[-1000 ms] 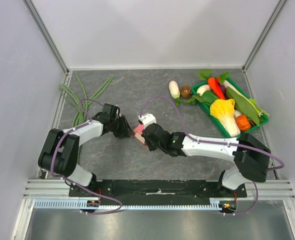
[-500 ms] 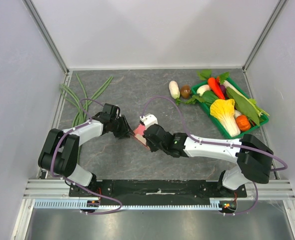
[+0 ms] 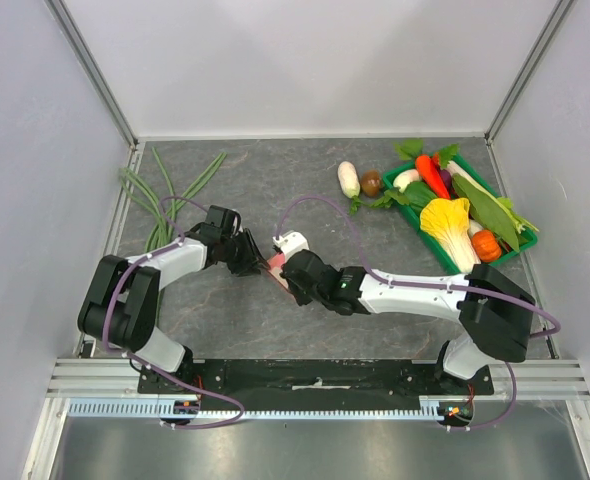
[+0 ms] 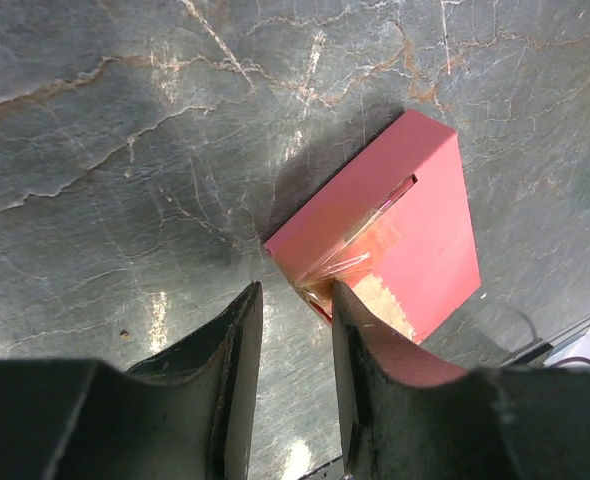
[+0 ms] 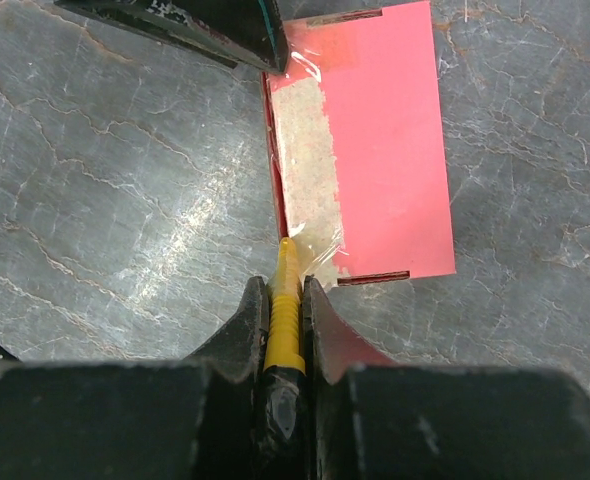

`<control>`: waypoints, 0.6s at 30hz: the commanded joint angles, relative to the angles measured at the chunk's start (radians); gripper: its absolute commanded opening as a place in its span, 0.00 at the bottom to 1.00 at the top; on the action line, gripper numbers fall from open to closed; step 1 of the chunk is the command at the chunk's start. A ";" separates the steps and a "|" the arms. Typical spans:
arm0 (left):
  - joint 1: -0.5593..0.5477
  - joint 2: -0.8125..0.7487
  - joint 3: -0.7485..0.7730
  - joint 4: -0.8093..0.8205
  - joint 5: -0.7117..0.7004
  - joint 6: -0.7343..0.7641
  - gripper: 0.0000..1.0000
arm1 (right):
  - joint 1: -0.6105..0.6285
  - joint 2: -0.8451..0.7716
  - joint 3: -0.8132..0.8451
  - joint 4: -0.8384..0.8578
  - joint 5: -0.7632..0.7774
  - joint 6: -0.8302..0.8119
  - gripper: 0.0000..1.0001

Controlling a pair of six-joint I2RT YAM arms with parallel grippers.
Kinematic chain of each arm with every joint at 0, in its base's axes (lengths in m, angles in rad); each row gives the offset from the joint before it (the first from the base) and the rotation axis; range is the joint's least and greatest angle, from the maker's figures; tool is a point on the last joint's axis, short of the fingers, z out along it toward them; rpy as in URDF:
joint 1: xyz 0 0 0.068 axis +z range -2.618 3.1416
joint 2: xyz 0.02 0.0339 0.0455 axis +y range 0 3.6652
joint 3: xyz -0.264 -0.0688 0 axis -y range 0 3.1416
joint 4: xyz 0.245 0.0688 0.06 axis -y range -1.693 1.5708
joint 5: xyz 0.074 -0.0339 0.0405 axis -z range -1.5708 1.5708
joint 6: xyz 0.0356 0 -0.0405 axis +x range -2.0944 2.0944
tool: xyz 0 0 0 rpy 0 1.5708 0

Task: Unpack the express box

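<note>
Grey veined table [image 3: 225, 320] carries the express box [image 4: 415, 220] at its middle, between both arms. From the right wrist, the box's long axis runs straight away from the right gripper [image 5: 287, 290], which is clamped tight on a yellow knife [image 5: 284, 320] whose tip meets the taped seam [image 5: 310, 170]. The left gripper [image 4: 295, 300], jaws partly apart, straddles the opposite corner; contact there is unclear.
</note>
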State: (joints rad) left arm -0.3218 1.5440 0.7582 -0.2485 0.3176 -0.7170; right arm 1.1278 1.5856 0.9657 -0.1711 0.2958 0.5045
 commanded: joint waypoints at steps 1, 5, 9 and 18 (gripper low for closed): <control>0.007 0.037 0.015 -0.005 -0.077 -0.001 0.40 | 0.012 -0.010 -0.036 -0.093 -0.080 -0.017 0.00; 0.007 0.045 0.024 -0.011 -0.086 0.004 0.40 | 0.015 -0.056 -0.058 -0.093 -0.070 -0.021 0.00; 0.009 0.051 0.024 -0.014 -0.097 0.008 0.39 | 0.020 -0.099 -0.081 -0.091 -0.034 -0.004 0.00; 0.007 0.070 0.024 -0.015 -0.106 0.010 0.38 | 0.033 -0.176 -0.139 -0.065 -0.009 0.023 0.00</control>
State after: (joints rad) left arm -0.3248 1.5707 0.7753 -0.2527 0.3489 -0.7170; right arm 1.1431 1.4582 0.8574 -0.1574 0.3038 0.5117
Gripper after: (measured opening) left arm 0.389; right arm 0.141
